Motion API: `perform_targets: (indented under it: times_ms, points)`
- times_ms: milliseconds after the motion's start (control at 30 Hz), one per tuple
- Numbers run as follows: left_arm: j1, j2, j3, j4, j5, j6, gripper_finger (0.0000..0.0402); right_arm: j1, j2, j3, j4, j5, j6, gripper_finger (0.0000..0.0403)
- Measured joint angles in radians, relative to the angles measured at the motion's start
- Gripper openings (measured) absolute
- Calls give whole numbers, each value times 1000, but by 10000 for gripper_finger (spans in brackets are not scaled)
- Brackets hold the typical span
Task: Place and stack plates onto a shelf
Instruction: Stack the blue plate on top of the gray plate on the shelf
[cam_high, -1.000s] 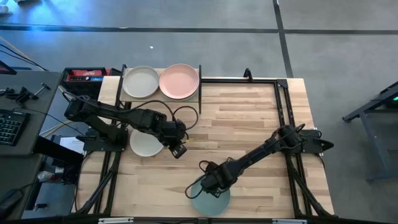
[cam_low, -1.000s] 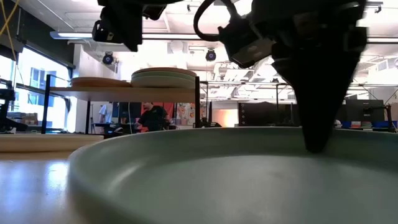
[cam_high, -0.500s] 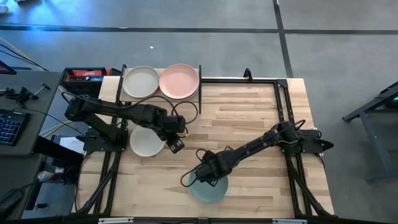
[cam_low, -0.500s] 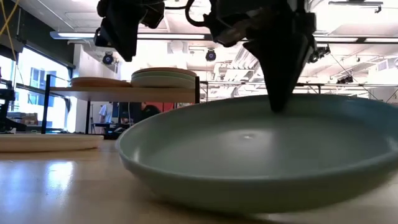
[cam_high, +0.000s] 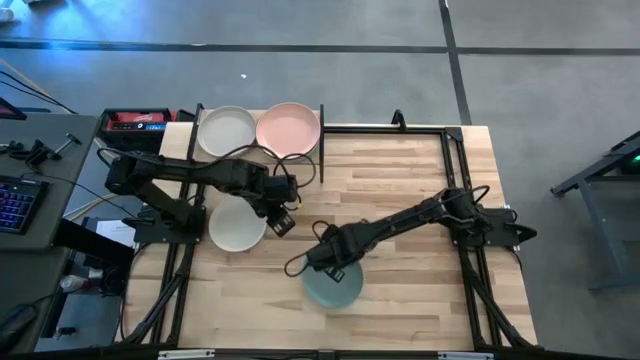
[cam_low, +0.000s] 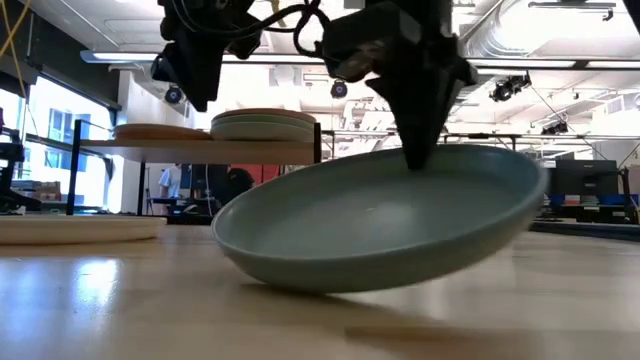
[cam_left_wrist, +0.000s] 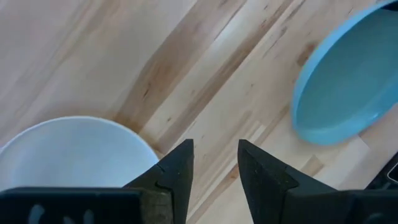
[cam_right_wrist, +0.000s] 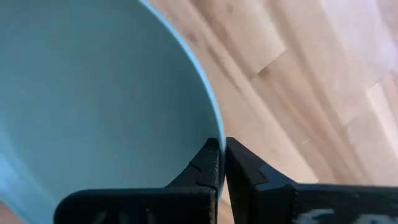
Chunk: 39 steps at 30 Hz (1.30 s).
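A pale teal plate (cam_high: 333, 285) is tilted near the table's near edge, in my right gripper (cam_high: 325, 262), which is shut on its rim. A white plate (cam_high: 236, 228) lies flat on the tabletop to the left. My left gripper (cam_high: 280, 222) hangs open above bare wood just right of the white plate, touching nothing. The shelf (cam_high: 322, 150) stands at the far left, carrying a cream plate (cam_high: 227, 131) and a pink plate (cam_high: 289, 130). The low view shows the shelf board (cam_low: 180, 145) with plates (cam_low: 263, 125) on it. My right gripper pinches the teal plate's far rim (cam_right_wrist: 214, 134) between its two fingers, one finger (cam_right_wrist: 208, 165) inside the bowl and one outside. It comes from above, pointing down. The plate hangs tilted, held side raised (cam_low: 440, 155), opposite edge (cam_low: 250, 265) low at the tabletop.
A black frame rail (cam_high: 400, 128) runs along the table's far and right edges. A red box (cam_high: 138, 121) and a keyboard (cam_high: 15, 205) sit off the table's left side. Bare plank tabletop (cam_high: 400, 180) stretches between the shelf and the right arm.
My right gripper has moved toward the far edge and up, staying shut on the teal plate. The plate has come along and tipped from lying flat to tilted, its held rim raised. My left gripper has drifted a little toward the far edge.
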Motion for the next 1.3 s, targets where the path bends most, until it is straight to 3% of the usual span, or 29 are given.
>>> perform_targets:
  times_ms: [467,1067,1300]
  points:
    - [72,0,0,48,11,79,115,-149,-89,2,24,19,-28,0]
    - [107,0,0,71,32,175,115,-248,-174,8,104,23,-36,0]
    - [106,-1,0,81,32,177,115,-274,-177,73,121,27,-75,0]
